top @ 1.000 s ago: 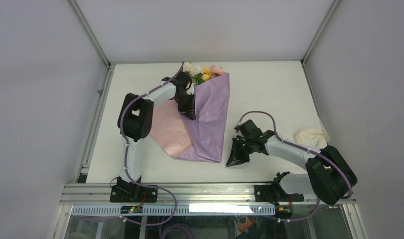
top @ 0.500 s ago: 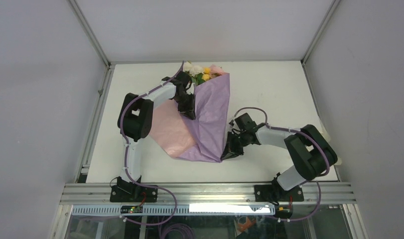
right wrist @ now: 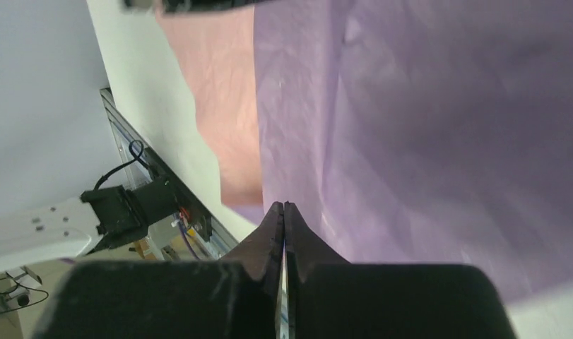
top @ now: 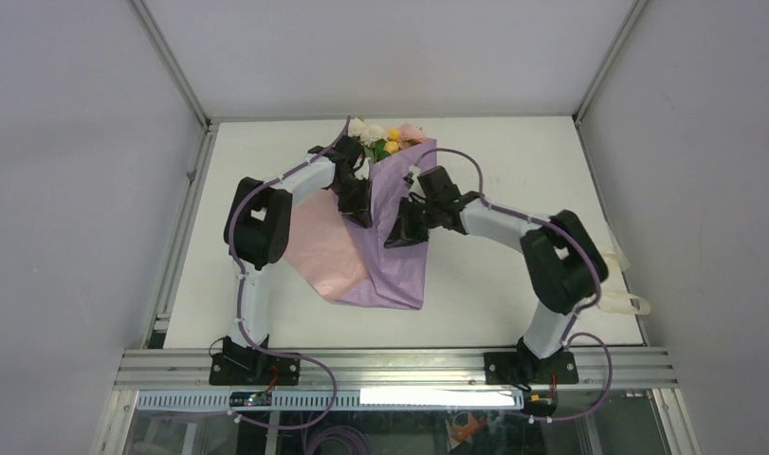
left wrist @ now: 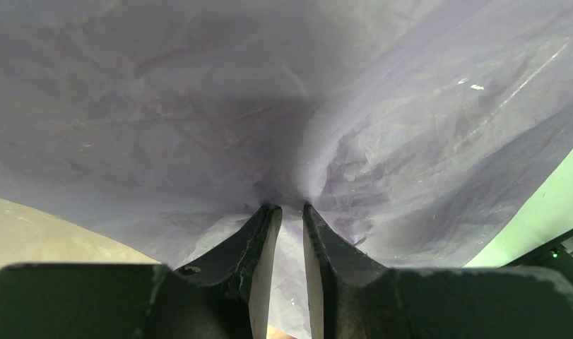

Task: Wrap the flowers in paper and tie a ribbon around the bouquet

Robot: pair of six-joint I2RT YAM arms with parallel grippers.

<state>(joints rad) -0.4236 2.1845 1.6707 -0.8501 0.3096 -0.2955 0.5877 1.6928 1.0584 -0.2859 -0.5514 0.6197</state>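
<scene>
The paper (top: 405,256) lies on the table with its lilac face folded over the flowers (top: 387,138). Its pale pink face (top: 321,248) shows on the left. Yellow, pink and white blooms stick out at the far end. My left gripper (top: 359,210) stands at the fold's left edge. In the left wrist view my left gripper (left wrist: 292,207) has its jaws nearly together and the paper (left wrist: 382,127) puckers between the tips. My right gripper (top: 397,237) hovers shut and empty over the lilac sheet; the right wrist view shows it (right wrist: 283,206) at the paper (right wrist: 424,127). The ribbon (top: 627,304) lies at the right edge, partly behind the right arm.
The white table (top: 503,171) is walled by grey panels on three sides. A metal rail (top: 399,365) with both arm bases runs along the near edge. The left arm's base (right wrist: 124,205) and cables show in the right wrist view.
My right arm has swung left and away from the paper's lower right corner to above the middle of the lilac sheet, still shut. The left gripper has stayed on the fold.
</scene>
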